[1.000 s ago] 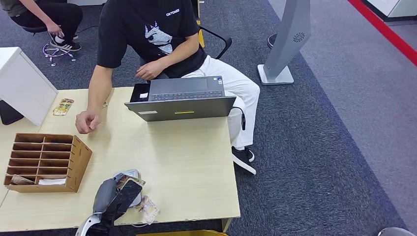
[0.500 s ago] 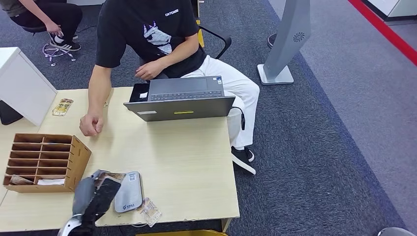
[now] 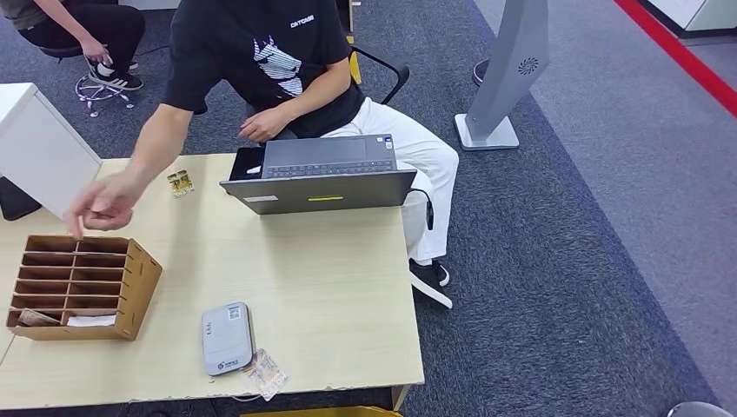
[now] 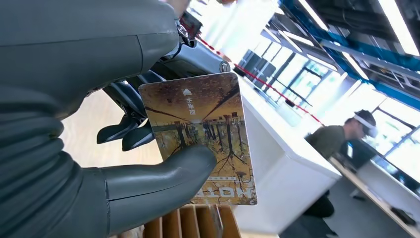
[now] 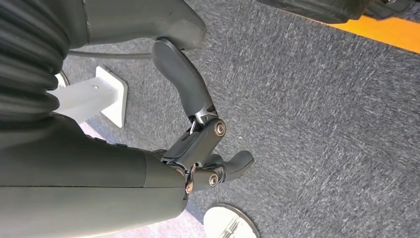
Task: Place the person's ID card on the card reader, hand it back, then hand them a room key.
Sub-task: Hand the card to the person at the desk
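In the left wrist view my left hand (image 4: pixel 79 104) pinches a card (image 4: pixel 203 134) printed with autumn trees between thumb (image 4: pixel 163 173) and fingers, held away from the slots of the wooden organizer (image 4: pixel 190 223). The grey card reader (image 3: pixel 228 337) lies bare near the table's front edge. The seated person reaches an arm out, and their hand (image 3: pixel 102 205) hovers over the organizer's far edge (image 3: pixel 82 287). My right hand (image 5: pixel 198 134) hangs over grey carpet with fingers loosely bent and nothing in it.
An open laptop (image 3: pixel 322 174) stands at the far table edge with a small card (image 3: pixel 181 182) beside it. A white box (image 3: pixel 39 152) sits at the left. A crumpled clear wrapper (image 3: pixel 265 373) lies by the reader. Another person (image 3: pixel 78 26) sits at the back left.
My left hand with the card has drawn back off the reader, leftward and down out of the head view. The person's hand has lifted from the table and reached left over the organizer.
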You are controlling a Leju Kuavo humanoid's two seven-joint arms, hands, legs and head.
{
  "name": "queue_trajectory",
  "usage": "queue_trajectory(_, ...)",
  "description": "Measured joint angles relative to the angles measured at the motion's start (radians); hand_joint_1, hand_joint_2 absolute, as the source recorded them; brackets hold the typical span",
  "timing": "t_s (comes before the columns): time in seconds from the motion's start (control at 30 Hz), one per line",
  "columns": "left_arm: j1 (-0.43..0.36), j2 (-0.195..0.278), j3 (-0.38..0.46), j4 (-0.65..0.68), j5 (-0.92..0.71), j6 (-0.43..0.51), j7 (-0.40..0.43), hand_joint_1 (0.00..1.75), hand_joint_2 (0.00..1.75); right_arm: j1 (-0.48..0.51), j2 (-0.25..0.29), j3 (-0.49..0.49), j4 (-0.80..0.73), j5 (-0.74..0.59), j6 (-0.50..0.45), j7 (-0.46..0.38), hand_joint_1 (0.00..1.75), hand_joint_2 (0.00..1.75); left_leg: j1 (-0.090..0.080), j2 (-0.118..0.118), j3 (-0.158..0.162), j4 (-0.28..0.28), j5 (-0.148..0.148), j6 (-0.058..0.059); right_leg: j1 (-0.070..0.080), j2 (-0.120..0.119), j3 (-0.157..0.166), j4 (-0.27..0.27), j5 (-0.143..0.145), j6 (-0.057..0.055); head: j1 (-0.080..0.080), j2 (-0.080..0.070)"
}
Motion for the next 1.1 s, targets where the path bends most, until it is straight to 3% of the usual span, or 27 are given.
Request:
queue_trajectory(0.2, 0.003, 0.005, 0.066, 0.012, -0.026, 0.001, 0.023, 1.75, 1.75, -0.001, 0.0, 0.0, 0.0, -0.009, 0.001, 0.002, 0.0, 1.75, 0.0, 0.0, 0.0, 0.0, 0.0, 0.0, -0.001, 0.0, 0.0, 0.0, 0.0, 0.0, 0.0, 0.0)
queue_trajectory(0.5, 0.003, 0.002, 0.086, 0.053, -0.044, 0.006, 0.021, 1.75, 1.75, -0.001, 0.0, 0.0, -0.001, -0.017, 0.0, 0.003, 0.0, 1.75, -0.002, 0.0, 0.0, 0.0, 0.0, 0.0, -0.001, 0.0, 0.0, 0.0, 0.0, 0.0, 0.0, 0.0)
queue_trajectory(0.7, 0.001, -0.011, 0.049, 0.033, -0.071, 0.008, -0.035, 1.75, 1.75, 0.001, 0.0, 0.002, -0.013, -0.022, 0.0, 0.006, 0.0, 1.75, -0.002, 0.0, 0.001, 0.0, 0.0, 0.0, -0.001, 0.0, 0.0, -0.001, 0.0, 0.0, 0.0, 0.0)
queue_trajectory(1.1, -0.008, -0.016, -0.01, 0.002, -0.077, 0.004, -0.037, 1.75, 1.75, 0.001, 0.0, 0.004, -0.017, -0.022, 0.0, 0.009, 0.0, 1.75, -0.002, 0.003, 0.001, 0.0, 0.0, 0.0, -0.001, 0.002, 0.0, 0.0, 0.001, 0.0, 0.0, 0.0)
